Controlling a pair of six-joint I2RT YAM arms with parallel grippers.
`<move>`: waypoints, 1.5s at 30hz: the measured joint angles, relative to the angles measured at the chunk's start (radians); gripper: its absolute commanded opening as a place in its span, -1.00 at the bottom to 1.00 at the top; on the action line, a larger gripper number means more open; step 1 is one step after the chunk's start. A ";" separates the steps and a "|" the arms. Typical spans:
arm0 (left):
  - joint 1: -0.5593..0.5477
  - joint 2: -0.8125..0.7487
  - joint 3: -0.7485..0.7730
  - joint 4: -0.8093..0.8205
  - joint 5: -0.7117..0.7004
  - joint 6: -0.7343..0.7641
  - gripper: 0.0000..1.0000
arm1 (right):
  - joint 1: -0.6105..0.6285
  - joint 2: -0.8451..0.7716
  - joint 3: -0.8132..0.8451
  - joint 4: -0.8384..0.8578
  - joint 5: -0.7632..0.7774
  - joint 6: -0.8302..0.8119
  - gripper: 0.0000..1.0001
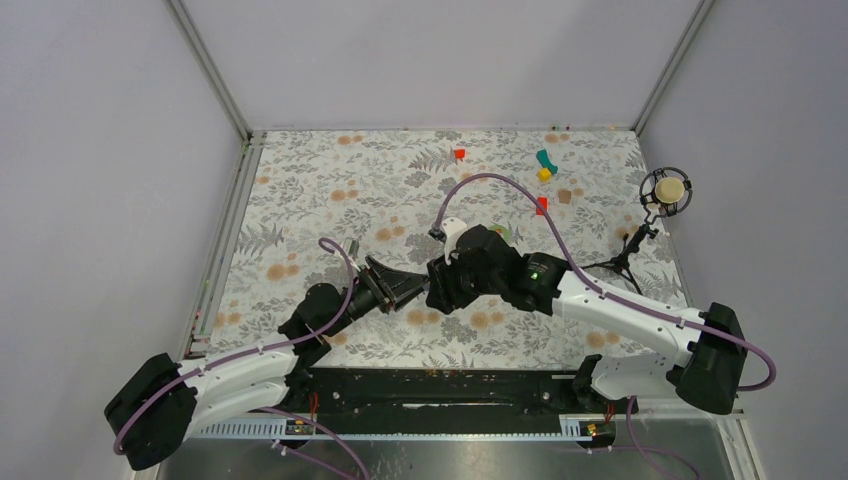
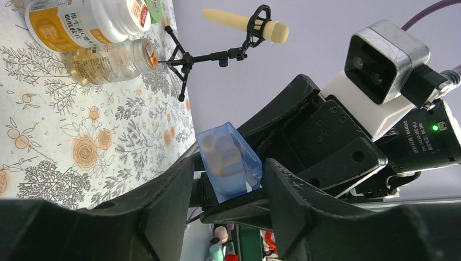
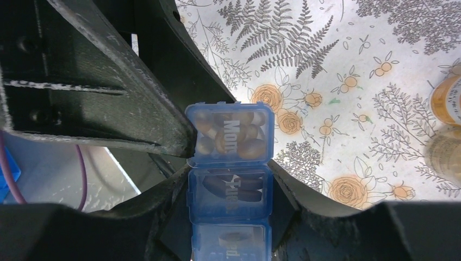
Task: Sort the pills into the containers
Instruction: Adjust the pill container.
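Right gripper (image 3: 229, 187): pinching the small translucent blue plastic pill box (image 3: 228, 136) across its second compartment, holding it above the floral tablecloth (image 3: 348, 65) at mid-table.
Left gripper (image 2: 228, 182): fingers flank the box's end compartment; we cannot tell whether they press on it.
Contents: brown oval pills (image 3: 242, 145).
Handling: we judge the box light, rigid and slick, with thin lids. Grip the flat side walls, never the lids.

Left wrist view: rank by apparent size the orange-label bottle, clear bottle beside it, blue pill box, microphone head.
Largest: orange-label bottle (cropped)
pill box and clear bottle alike, box nearer the camera
microphone head smallest
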 measured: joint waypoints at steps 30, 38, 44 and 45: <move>0.004 -0.016 0.026 -0.090 -0.019 0.001 -1.00 | -0.031 0.007 0.000 0.014 -0.061 -0.002 0.45; 0.013 -0.013 0.026 -0.095 -0.018 0.023 -1.00 | -0.061 -0.024 -0.021 0.067 -0.137 0.050 0.84; 0.024 -0.008 0.026 -0.076 -0.007 0.036 -1.00 | -0.119 -0.099 -0.084 0.116 -0.189 0.100 0.91; 0.026 -0.006 0.026 -0.073 -0.003 0.041 -1.00 | -0.134 -0.117 -0.103 0.135 -0.203 0.113 0.91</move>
